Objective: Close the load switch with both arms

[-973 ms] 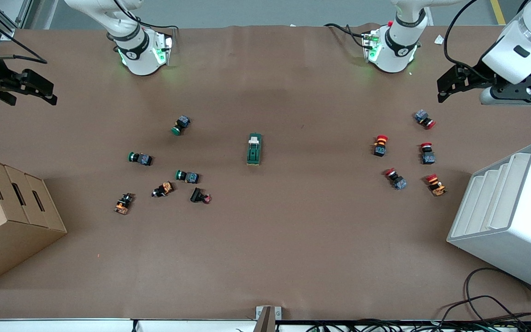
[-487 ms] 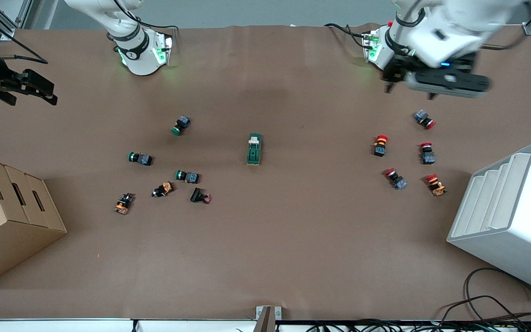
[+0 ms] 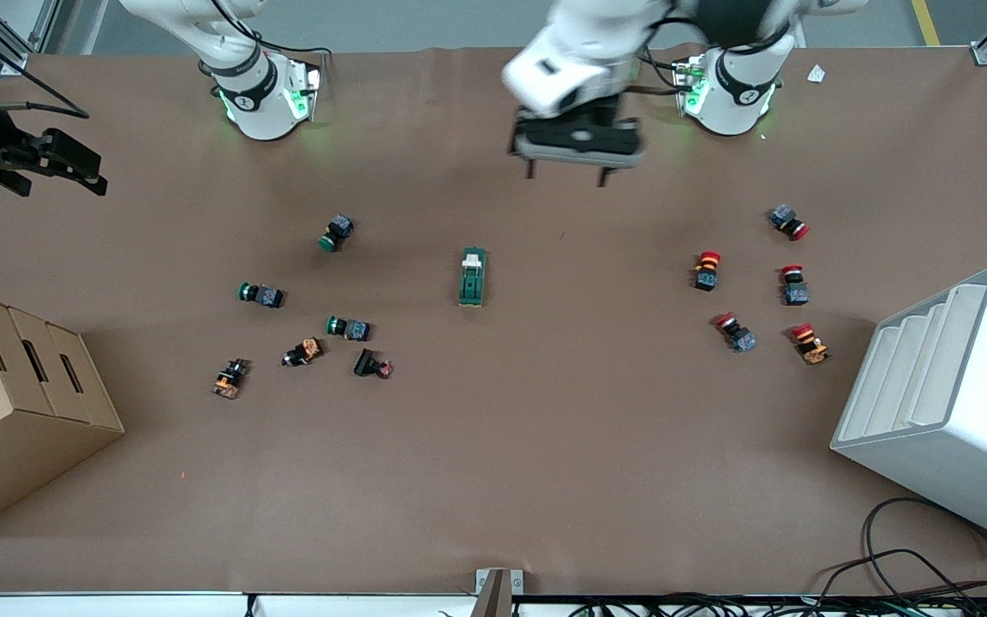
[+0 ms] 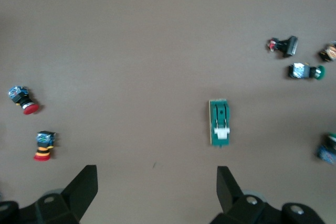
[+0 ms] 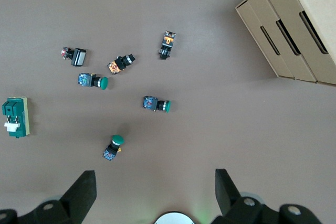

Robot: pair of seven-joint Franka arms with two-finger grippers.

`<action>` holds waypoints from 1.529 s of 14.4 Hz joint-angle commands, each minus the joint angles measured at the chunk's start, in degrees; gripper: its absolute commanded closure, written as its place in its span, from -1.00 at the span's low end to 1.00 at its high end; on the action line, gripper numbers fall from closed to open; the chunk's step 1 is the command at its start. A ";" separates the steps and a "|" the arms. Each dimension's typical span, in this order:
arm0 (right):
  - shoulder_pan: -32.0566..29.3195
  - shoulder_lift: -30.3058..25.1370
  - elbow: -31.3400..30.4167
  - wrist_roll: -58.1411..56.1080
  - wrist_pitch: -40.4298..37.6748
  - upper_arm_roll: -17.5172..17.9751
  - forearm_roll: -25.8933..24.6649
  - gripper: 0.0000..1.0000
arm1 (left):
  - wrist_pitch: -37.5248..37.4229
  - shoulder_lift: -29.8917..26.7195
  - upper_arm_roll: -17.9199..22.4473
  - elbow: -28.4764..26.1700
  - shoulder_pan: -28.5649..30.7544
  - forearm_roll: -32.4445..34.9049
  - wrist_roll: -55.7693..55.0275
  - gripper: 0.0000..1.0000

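The load switch [image 3: 473, 277] is a dark green block with a white lever tab, lying in the middle of the brown table. It also shows in the left wrist view [image 4: 220, 123] and at the edge of the right wrist view [image 5: 16, 116]. My left gripper [image 3: 566, 178] hangs open and empty over bare table between the left arm's base and the switch; its jaws stand wide apart in the left wrist view [image 4: 157, 170]. My right gripper [image 3: 61, 182] waits open and empty over the table's edge at the right arm's end, also seen in the right wrist view [image 5: 155, 172].
Several green and orange push buttons [image 3: 348, 327] lie toward the right arm's end, several red ones [image 3: 708, 269] toward the left arm's end. A cardboard box [image 3: 14, 386] stands at the right arm's end, a white rack [image 3: 948, 403] at the left arm's end.
My left arm has swung from the left arm's end of the table in toward the middle and now hangs near the load switch. The right arm has not moved.
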 commanded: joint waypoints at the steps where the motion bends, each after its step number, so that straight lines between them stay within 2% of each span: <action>1: 0.33 -1.37 -1.59 0.21 0.62 -0.26 0.60 -1.00 | 1.91 7.77 -0.16 0.91 -9.01 12.74 -15.88 -1.00; 4: 0.33 -1.37 -1.51 0.21 0.62 -0.26 0.95 -1.00 | 3.06 15.76 -0.16 -1.46 -17.72 29.78 -37.94 -1.00; 6: 0.25 -1.28 -1.16 0.30 0.27 -0.26 1.04 -1.00 | 3.06 21.91 -0.07 -3.48 -21.51 43.32 -52.96 -1.00; 9: 0.16 -0.06 0.42 0.03 0.18 -0.35 0.95 -1.00 | 3.06 28.26 -0.07 -6.02 -23.11 59.06 -71.97 -1.00; 11: -0.19 1.35 0.60 0.38 0.35 -0.44 0.87 -1.00 | 3.06 29.15 0.28 -12.25 -23.02 68.30 -80.33 -1.00; 13: -0.46 5.29 0.69 -0.32 0.62 -0.62 0.78 -1.00 | 3.06 29.67 0.28 -15.87 -22.93 72.55 -87.46 -1.00; 17: -0.99 15.04 2.70 -0.67 2.55 -0.70 0.25 -1.00 | 4.55 33.80 0.46 -15.18 -22.93 81.41 -92.31 -1.00; 20: 0.50 15.95 1.49 0.90 3.42 -0.35 1.12 -1.00 | 4.47 37.14 0.72 -15.35 -23.72 88.89 -94.88 -0.99; 22: 2.26 15.86 -1.14 8.78 6.31 -0.18 3.48 -1.00 | 4.47 38.46 2.03 -15.18 -25.82 90.75 -93.30 -0.99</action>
